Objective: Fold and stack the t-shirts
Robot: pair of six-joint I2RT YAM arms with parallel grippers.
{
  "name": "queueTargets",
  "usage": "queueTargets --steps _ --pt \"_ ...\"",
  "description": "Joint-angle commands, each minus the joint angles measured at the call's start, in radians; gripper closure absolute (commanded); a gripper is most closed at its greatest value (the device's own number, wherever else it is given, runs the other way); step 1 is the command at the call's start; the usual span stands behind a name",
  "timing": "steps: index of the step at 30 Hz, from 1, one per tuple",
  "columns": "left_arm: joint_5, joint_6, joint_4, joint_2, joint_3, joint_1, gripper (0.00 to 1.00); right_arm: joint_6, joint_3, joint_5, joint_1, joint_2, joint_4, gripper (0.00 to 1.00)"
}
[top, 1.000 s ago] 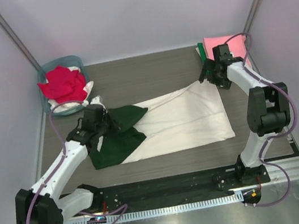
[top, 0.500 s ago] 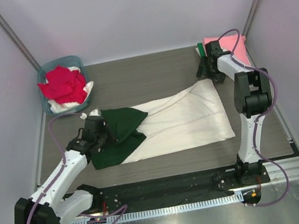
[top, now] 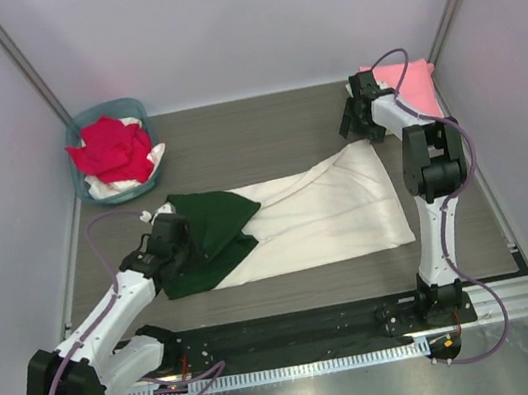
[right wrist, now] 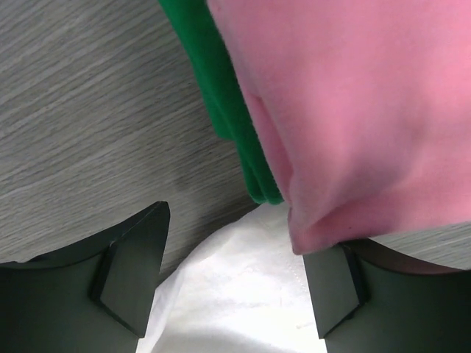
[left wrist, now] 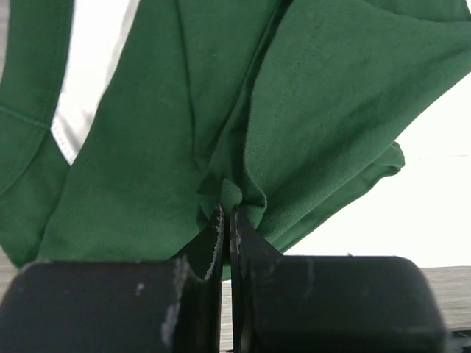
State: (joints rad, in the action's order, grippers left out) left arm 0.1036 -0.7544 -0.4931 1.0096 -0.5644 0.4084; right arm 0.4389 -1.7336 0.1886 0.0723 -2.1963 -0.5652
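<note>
The cream shirt (top: 327, 212) lies spread out in the middle of the table (top: 262, 127). Its dark green sleeve (top: 209, 222), on the left, is pinched tight in the left gripper (left wrist: 227, 217). That gripper has pulled back a little nearer, taking the sleeve with it. The right gripper (right wrist: 232, 276) has moved farther back. Its fingers are spread wide and hold nothing, over the shirt's far right corner beside the pink shirt (right wrist: 353, 110). I think the fold has only begun.

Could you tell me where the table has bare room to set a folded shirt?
Widest: the far strip of table between the basket and the pink shirt, behind the cream shirt. A narrower strip runs along its near edge. Crowded: the far right corner by the right gripper, and the left side where the left gripper pinches the green sleeve.
</note>
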Motion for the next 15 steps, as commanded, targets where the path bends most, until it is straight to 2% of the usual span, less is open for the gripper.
queueTargets --steps 1,8,10,15 --pt "0.039 -0.026 -0.03 -0.042 0.012 0.001 1.0 -0.008 -0.037 0.038 0.015 -0.01 0.008 0.25" --pt "0.073 -0.099 -0.056 -0.114 0.066 0.0 1.0 -0.011 -0.014 0.066 0.029 0.001 0.01 0.44" --pt "0.08 -0.103 -0.064 -0.12 0.064 0.0 1.0 -0.014 -0.014 0.072 0.035 0.0 0.007 0.47" --pt "0.084 -0.106 -0.065 -0.109 0.063 0.001 1.0 -0.014 -0.012 0.075 0.041 0.003 0.004 0.64"
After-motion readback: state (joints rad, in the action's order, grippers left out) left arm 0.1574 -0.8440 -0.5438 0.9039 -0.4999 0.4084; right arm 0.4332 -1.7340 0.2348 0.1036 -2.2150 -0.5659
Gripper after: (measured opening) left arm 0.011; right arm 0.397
